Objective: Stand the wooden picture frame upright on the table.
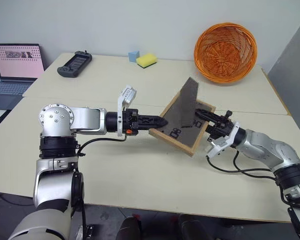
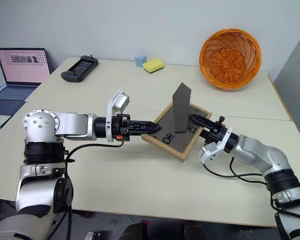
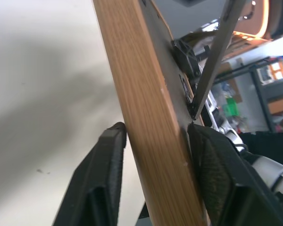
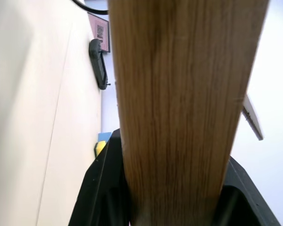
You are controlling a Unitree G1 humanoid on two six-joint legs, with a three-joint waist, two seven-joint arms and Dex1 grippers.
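Now, with the small light-wood picture frame held tilted, dark back up and prop leg (already swung out), over the pale cream table, right gripper clamping one edge and left gripper straddling the opposite edge, tipping it slowly onto its bottom edge and leg seems wise.

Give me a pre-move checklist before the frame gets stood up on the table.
1. Prop leg swung out from the back panel: ok, it sticks up clear of the panel.
2. Right tool gripping the wooden picture frame: ok, its fingers clamp the far edge.
3. Left tool gripping the frame: not ok, in the left wrist view one finger stands off the wood.
4. Frame upright: not ok, it is tilted, back panel facing up.
5. Landing spot on the table: ok, bare surface below; basket, sponge and controller sit far off.
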